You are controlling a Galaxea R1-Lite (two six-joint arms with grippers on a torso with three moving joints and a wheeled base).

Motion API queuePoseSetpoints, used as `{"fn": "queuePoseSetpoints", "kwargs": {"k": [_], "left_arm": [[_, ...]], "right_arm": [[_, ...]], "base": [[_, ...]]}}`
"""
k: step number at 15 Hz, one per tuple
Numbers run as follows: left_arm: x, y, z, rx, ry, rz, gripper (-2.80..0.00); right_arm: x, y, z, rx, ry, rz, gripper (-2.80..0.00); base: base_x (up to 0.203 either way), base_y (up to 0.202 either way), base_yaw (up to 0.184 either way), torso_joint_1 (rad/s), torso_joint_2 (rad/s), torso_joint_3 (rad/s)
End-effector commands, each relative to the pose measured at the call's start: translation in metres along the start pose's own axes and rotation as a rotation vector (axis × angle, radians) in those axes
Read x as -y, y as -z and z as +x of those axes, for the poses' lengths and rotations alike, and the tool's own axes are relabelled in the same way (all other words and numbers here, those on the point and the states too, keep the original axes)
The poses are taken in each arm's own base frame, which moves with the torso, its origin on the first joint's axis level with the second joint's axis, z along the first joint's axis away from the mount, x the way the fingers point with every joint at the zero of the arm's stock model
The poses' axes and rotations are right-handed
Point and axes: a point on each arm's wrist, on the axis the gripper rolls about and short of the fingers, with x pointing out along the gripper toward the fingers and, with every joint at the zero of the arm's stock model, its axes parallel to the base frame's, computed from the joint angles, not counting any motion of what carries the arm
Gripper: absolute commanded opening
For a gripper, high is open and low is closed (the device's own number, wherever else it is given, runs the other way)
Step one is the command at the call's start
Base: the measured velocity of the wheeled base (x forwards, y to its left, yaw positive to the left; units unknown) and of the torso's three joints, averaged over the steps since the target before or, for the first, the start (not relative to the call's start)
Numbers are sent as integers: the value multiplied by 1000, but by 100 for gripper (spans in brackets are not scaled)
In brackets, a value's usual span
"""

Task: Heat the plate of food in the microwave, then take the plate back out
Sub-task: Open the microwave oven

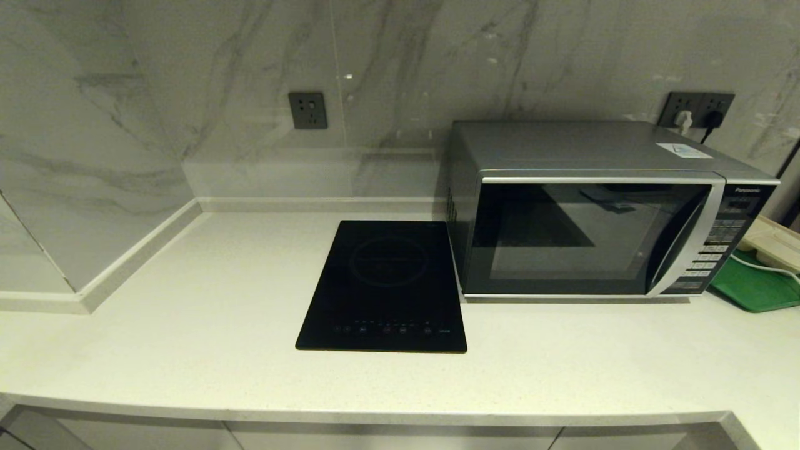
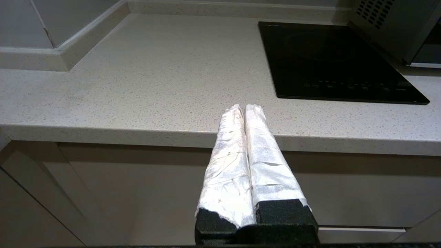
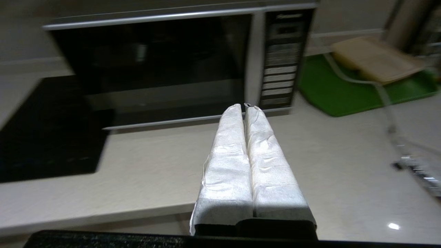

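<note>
Microwave (image 1: 600, 212) stands with its door closed at the back right of the desk (image 1: 187, 325), just right of the black induction hob (image 1: 384, 287) and left of a green tray (image 1: 753, 284). Left pincer (image 2: 244, 107) hangs pressed together at the desk's front edge. Right pincer (image 3: 244, 106), also pressed together and empty, points at the microwave's button panel (image 3: 280, 62).

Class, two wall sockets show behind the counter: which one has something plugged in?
The socket behind the microwave: plugs sit in it. The other socket, left of it, holds none.
</note>
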Motion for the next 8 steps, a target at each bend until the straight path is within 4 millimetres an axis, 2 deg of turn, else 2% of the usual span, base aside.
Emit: {"fn": "queuePoseSetpoints", "kwargs": {"k": [1, 2, 5, 6, 8], "left_arm": [[0, 0, 0, 1, -1, 0, -280], [0, 0, 0, 1, -1, -1, -280], [0, 0, 0, 1, -1, -1, -280], [0, 0, 0, 1, -1, -1, -280], [0, 0, 0, 1, -1, 0, -280]], "right_arm": [[-6, -19, 38, -86, 125, -169, -280], [-7, -25, 47, -98, 170, -202, -280], [-11, -60, 72, -64, 308, -225, -280], [-12, -62, 80, -74, 333, -245, 0], [-16, -61, 99, -98, 347, -262, 0]], "base": [[0, 0, 0, 0, 0, 0], [0, 0, 0, 0, 0, 0], [0, 0, 0, 0, 0, 0], [0, 0, 0, 0, 0, 0], [0, 0, 0, 0, 0, 0]]}}
